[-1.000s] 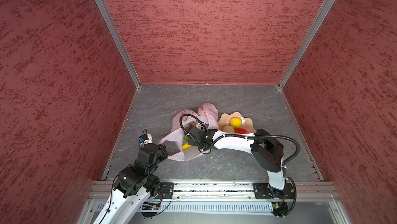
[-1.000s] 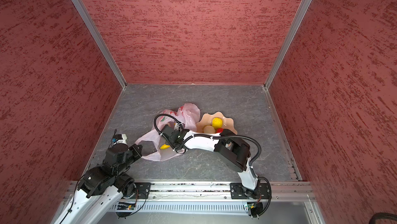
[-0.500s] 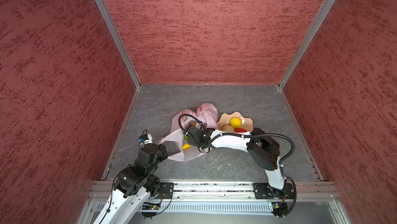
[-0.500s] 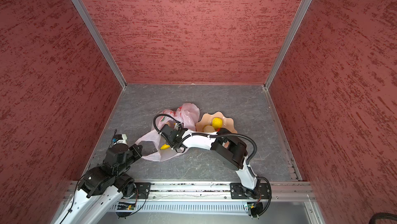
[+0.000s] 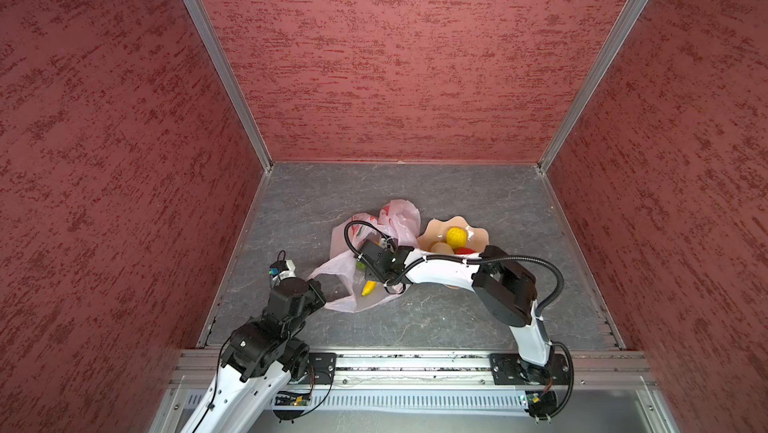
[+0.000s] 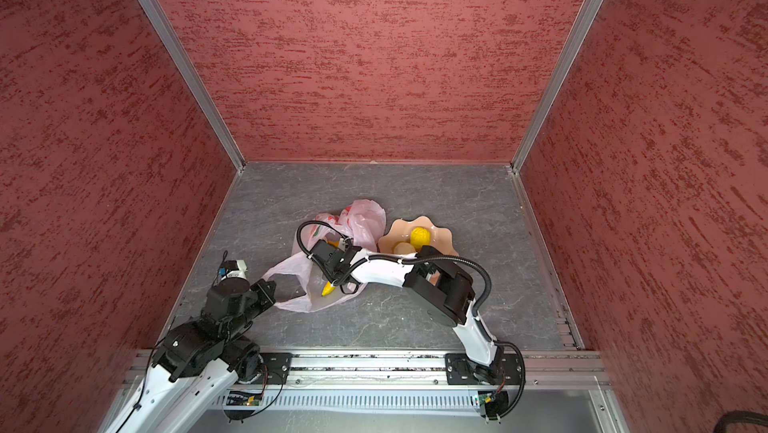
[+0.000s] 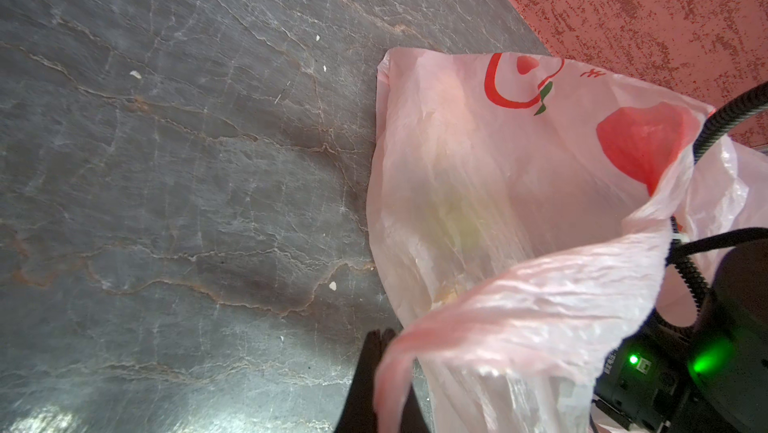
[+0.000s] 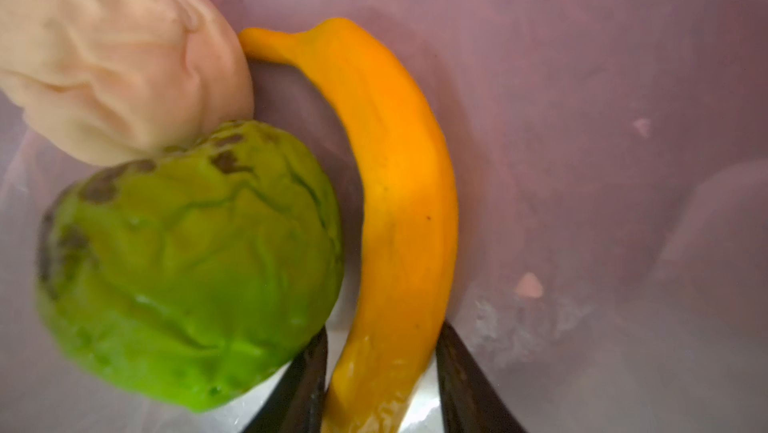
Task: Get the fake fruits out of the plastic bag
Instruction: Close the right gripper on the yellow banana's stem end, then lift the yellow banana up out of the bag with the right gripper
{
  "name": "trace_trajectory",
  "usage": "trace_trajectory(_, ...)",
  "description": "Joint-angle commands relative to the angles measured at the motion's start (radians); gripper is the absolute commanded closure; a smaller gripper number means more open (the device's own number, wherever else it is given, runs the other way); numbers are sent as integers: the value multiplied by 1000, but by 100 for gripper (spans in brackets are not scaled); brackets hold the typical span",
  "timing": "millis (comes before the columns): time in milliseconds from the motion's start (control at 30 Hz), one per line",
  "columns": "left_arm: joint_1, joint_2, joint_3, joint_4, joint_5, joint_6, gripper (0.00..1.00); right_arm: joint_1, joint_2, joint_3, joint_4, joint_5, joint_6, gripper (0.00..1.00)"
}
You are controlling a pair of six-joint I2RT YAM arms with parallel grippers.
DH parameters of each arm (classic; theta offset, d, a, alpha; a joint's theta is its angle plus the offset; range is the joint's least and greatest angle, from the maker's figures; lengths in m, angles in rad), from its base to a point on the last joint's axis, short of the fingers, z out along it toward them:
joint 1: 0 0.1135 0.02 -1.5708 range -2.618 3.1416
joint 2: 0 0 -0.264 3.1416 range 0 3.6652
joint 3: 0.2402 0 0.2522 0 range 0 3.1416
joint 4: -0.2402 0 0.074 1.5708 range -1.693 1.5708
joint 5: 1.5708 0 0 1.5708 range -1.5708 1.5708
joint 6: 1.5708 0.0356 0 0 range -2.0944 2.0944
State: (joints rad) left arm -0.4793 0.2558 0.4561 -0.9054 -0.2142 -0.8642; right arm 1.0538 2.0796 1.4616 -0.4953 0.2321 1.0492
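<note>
Translucent pale-pink plastic bag is laid on the grey worktop, its handle pinched by the left pincer, the long yellow toy banana inside it between the closing fingers of the right pincer.

So the plastic bag was this crinkly, see-through pale-pink thing with red print. It was slumped open, with one loop handle pinched in my left gripper and pulled out away from the rest of the bag. Inside the bag, the banana, long and orange-yellow, lay flat with one end between the fingers of my right gripper. A wrinkly green fruit sat right beside it, and a beige lumpy fruit was pressed against the green one by the banana's stem. Just beside the bag, in the bowl, sat a yellow fruit, another beige one and a red one, mostly hidden.
</note>
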Motion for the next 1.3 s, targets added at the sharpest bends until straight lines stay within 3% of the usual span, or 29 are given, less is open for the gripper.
trace_trajectory(0,-5,-9,-9,8,-11,-5,95,-18,14,23,-20,16,-4,63)
trace_trajectory(367,-5,-6,-26,37,-22,-10,95,-37,-31,34,-32,32,-32,78)
trace_trajectory(967,-5,23,-42,117,-33,-9,95,-49,-137,88,-44,94,-43,81)
trace_trajectory(1267,-5,31,-54,153,-39,-19,95,-58,-190,99,-27,48,-63,81)
